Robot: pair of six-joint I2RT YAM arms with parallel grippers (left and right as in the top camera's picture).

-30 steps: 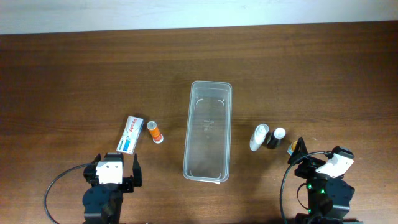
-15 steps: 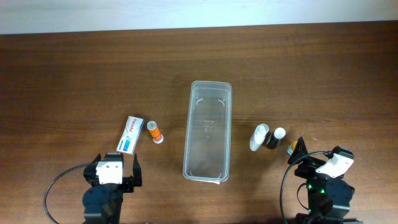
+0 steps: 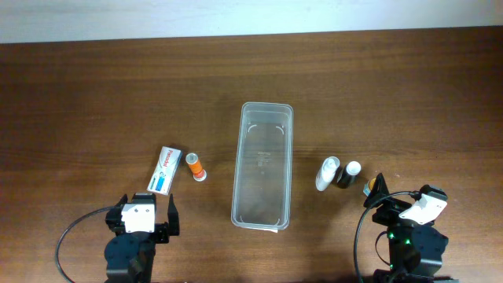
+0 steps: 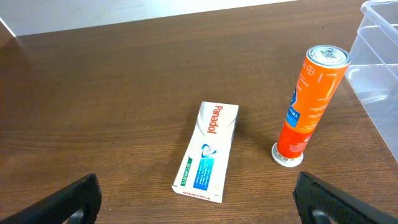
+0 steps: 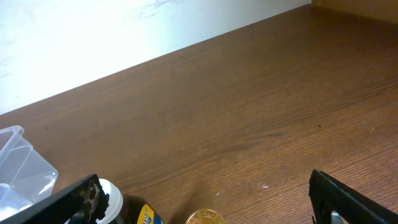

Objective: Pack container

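The clear plastic container (image 3: 262, 165) lies empty in the middle of the table; its corner shows in the left wrist view (image 4: 379, 56) and in the right wrist view (image 5: 18, 165). A white Panadol box (image 3: 165, 169) (image 4: 207, 151) and an upright orange tube (image 3: 196, 166) (image 4: 309, 104) sit left of it. A white bottle (image 3: 327, 173), a dark bottle with a white cap (image 3: 348, 174) (image 5: 121, 208) and a gold-lidded jar (image 3: 366, 189) (image 5: 206, 218) sit right of it. My left gripper (image 3: 145, 211) (image 4: 198, 208) is open, just short of the box. My right gripper (image 3: 393, 203) (image 5: 205, 208) is open above the table near the jar.
The dark wooden table (image 3: 118, 94) runs to a pale wall at the back (image 3: 236, 16).
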